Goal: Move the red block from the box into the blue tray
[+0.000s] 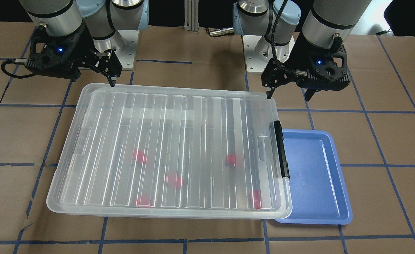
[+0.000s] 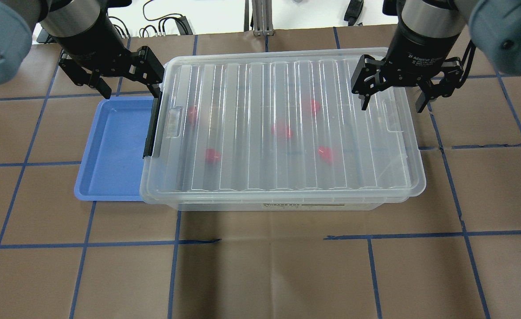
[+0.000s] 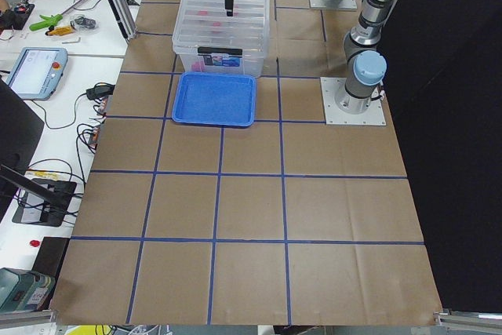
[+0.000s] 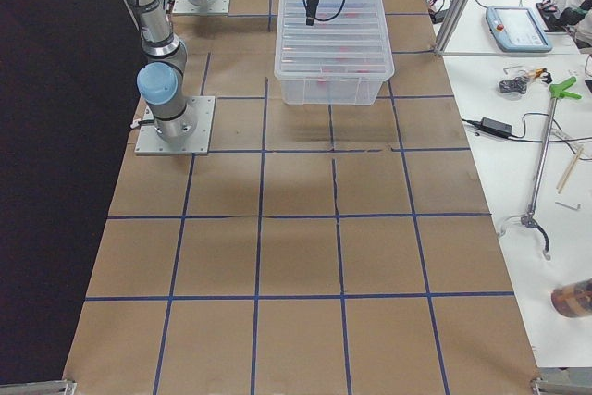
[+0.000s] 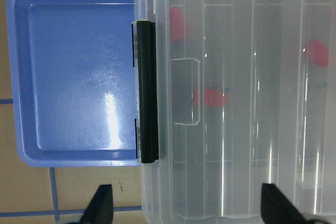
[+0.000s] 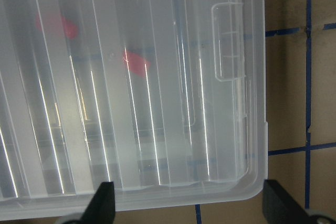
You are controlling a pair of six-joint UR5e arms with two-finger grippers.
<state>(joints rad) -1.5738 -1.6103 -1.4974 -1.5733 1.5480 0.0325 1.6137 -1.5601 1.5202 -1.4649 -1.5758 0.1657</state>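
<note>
1. Red plastic, small and hard: each block [image 2: 281, 130] should be light, stiff and a little slick; I would pinch one across the flat sides of its cube body, not the narrower stub.
2. Five blocks lie scattered on the floor of the box [image 2: 225, 204], all under the closed ribbed lid [image 2: 251, 84]; none is in the tray [image 2: 110, 146], which sits on the surface [image 2: 260, 274] against the box's short end, one edge hidden under the lid's overhanging rim and the black latch [image 2: 152, 128].
3. Left gripper [image 2: 130, 91] hangs over that latch end, jaws wide apart and holding nothing; right gripper [image 2: 391, 105] hangs above the opposite end of the lid, jaws likewise apart and empty.
4. Thin and translucent, the lid looks likely to flex if lifted from one end only; I judge the latch needs freeing first.
5. Ribs and glare smear the blocks into pink blurs, so which way any stub points cannot be told; whether the latch is engaged cannot be made out either.
</note>
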